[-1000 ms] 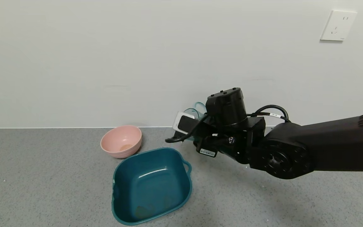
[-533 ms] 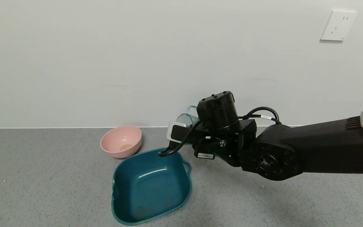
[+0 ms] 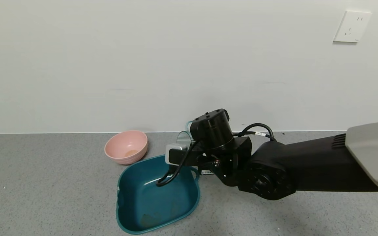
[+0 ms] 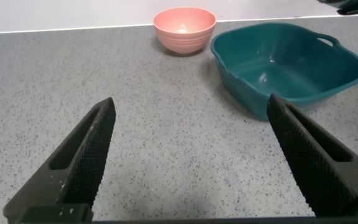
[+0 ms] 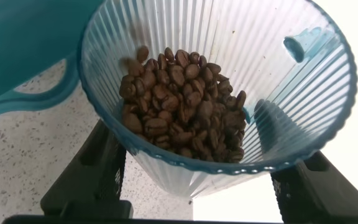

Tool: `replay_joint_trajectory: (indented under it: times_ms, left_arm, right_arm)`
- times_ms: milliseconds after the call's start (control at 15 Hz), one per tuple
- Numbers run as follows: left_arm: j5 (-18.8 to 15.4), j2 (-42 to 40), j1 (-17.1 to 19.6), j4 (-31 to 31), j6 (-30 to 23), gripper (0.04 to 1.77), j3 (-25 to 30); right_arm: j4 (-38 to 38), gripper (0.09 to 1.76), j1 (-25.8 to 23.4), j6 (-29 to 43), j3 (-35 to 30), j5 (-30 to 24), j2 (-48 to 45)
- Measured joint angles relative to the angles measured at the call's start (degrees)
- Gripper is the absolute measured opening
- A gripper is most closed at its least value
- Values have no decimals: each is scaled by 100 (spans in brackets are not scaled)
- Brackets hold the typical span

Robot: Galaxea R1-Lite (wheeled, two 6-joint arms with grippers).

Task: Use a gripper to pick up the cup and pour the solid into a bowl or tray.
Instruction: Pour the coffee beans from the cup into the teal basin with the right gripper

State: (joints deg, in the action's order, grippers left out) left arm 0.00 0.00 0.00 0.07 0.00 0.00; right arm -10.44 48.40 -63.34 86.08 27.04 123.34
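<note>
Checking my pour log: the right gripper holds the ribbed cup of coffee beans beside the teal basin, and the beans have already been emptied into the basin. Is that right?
Not quite. The beans are still heaped inside the cup, as the right wrist view shows, and none lie in the teal basin. The rest holds: the right gripper grips the cup beside the basin's rim.

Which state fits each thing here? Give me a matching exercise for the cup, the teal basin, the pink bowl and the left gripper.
Things:
1. cup
2. teal basin
3. pink bowl
4. left gripper

States:
A. open, above bare counter
B. no beans inside yet
C. held by the right gripper, holds beans
D. by the wall, behind the basin

Pairs: 1-C, 2-B, 3-D, 4-A
</note>
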Motion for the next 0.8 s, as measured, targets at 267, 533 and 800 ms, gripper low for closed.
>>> replay_joint_trajectory:
  times_ms: [267, 533, 800]
  left_arm:
    - [0, 0, 0, 2, 0, 175, 0]
    - [0, 0, 0, 2, 2, 175, 0]
    - [0, 0, 0, 2, 0, 175, 0]
  right_arm:
    - [-11, 134, 151, -625, -17, 188, 77]
    - [-183, 134, 144, -1410, -24, 226, 121]
    - [-183, 134, 151, -1655, -30, 262, 190]
